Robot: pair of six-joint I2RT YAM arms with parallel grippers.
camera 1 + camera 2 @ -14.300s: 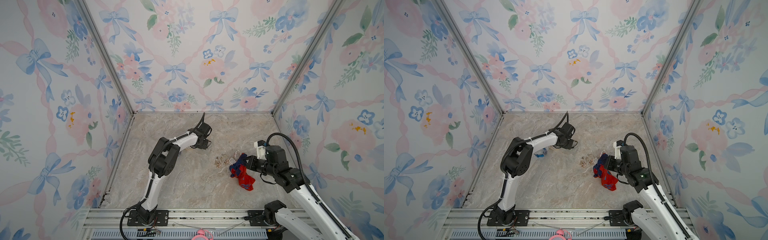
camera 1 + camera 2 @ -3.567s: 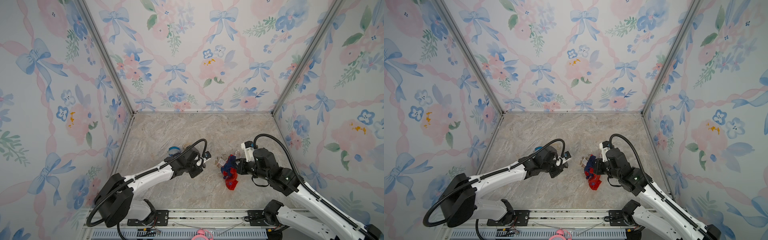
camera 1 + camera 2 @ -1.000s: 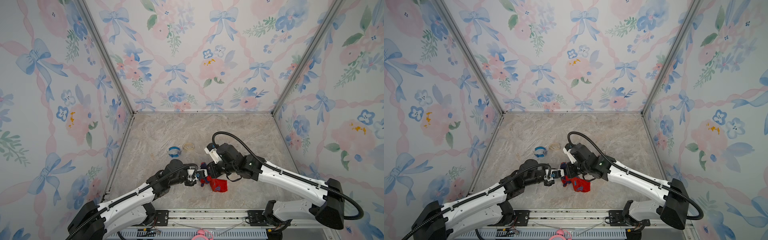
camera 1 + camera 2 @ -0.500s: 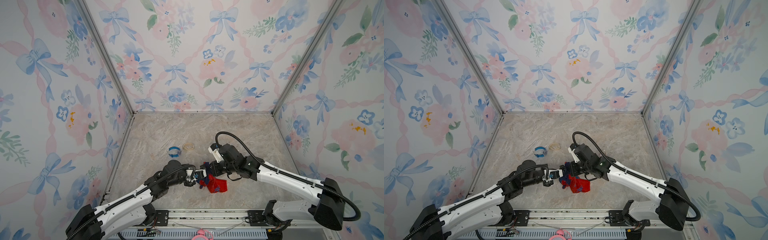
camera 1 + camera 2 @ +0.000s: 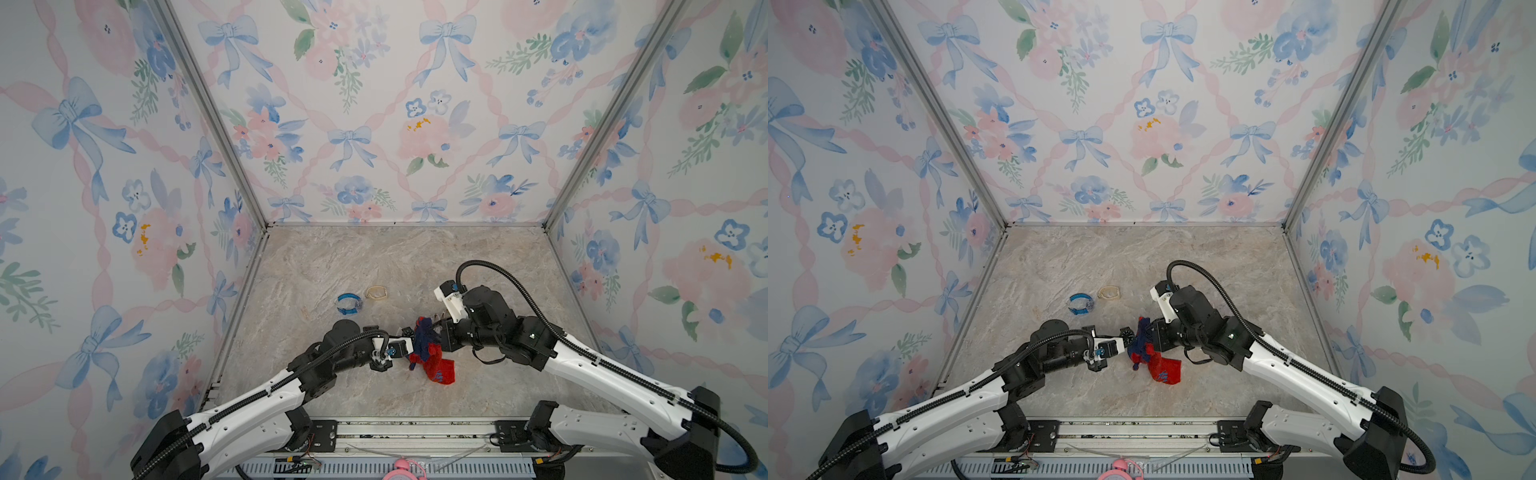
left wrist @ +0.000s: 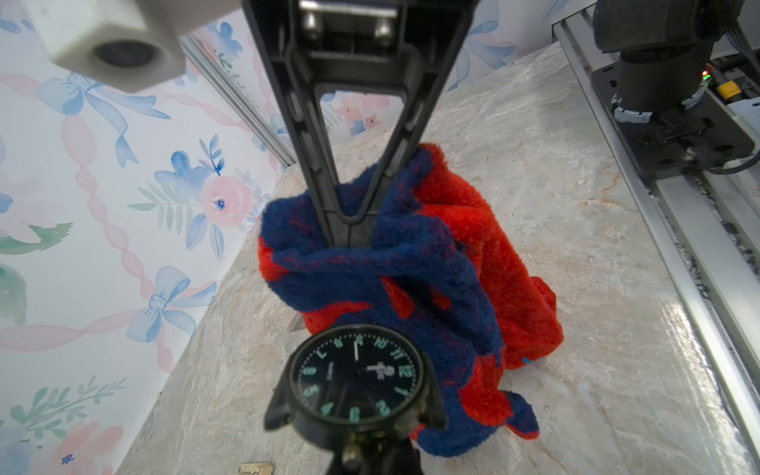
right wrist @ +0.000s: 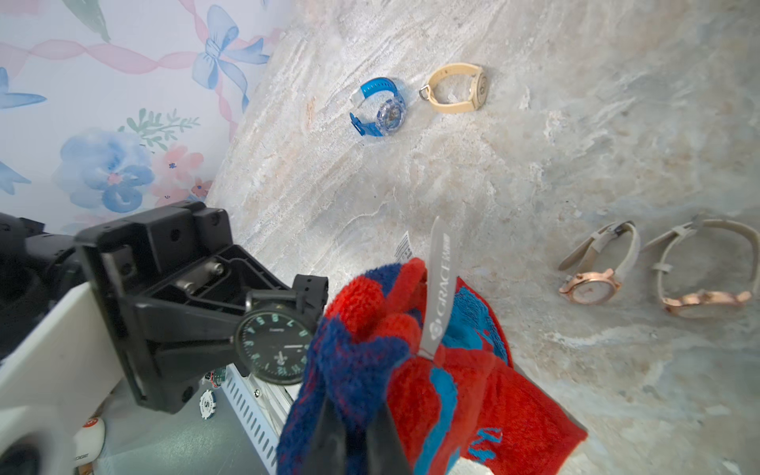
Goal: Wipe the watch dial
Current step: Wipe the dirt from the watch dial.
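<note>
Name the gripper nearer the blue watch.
Left. The left gripper holds the black watch nearer the rail and right of the blue watch; the right gripper, clamping the cloth, is farther right.

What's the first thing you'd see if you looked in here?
The bright red and blue cloth jumps out, pinched in the right gripper over the front middle of the table. Next to it the left gripper holds a black watch with green numbers. Farther back lie a blue watch and a beige watch.

Marble tabletop (image 5: 374, 257): blue watch (image 5: 348, 303), beige watch (image 5: 377, 292)
</note>
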